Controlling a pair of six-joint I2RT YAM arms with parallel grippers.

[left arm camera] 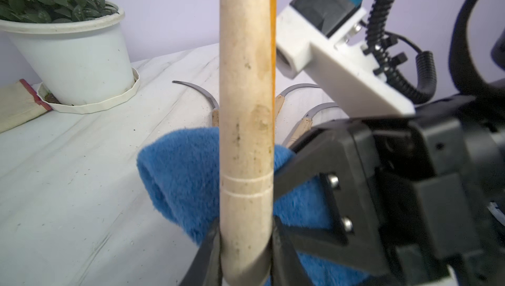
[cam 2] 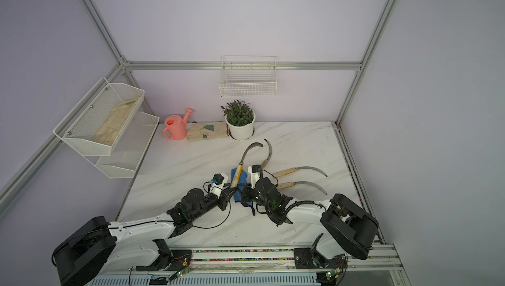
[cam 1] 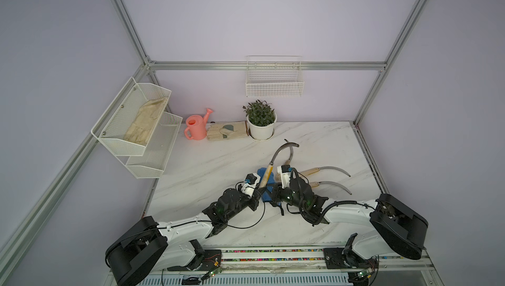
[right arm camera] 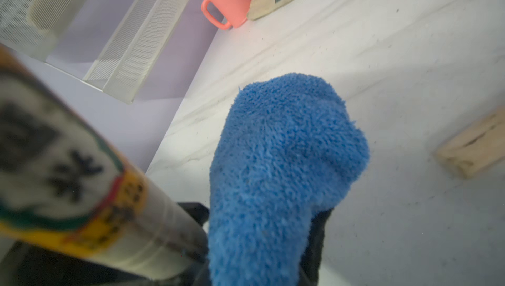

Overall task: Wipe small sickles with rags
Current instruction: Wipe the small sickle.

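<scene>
My left gripper (left arm camera: 246, 249) is shut on the butt end of one small sickle's pale wooden handle (left arm camera: 246, 107). In both top views the handle slants up and away, and the curved dark blade (cam 1: 281, 149) arches above the table. The blue fluffy rag (right arm camera: 281, 161) lies right behind and beside that handle (cam 1: 266, 174), with my right gripper (right arm camera: 259, 257) shut on its near end. The fingers of both grippers sit close together at mid-table. Three more sickles (cam 1: 325, 170) (cam 1: 332, 185) (cam 2: 269, 152) lie flat on the marble, to the right and behind.
A potted plant (cam 1: 261, 123), a beige glove (cam 1: 226, 131) and a pink watering can (cam 1: 196, 127) line the back edge. A white mesh shelf (cam 1: 136, 126) holding another glove hangs on the left wall. A wire basket (cam 1: 274, 79) hangs on the back wall.
</scene>
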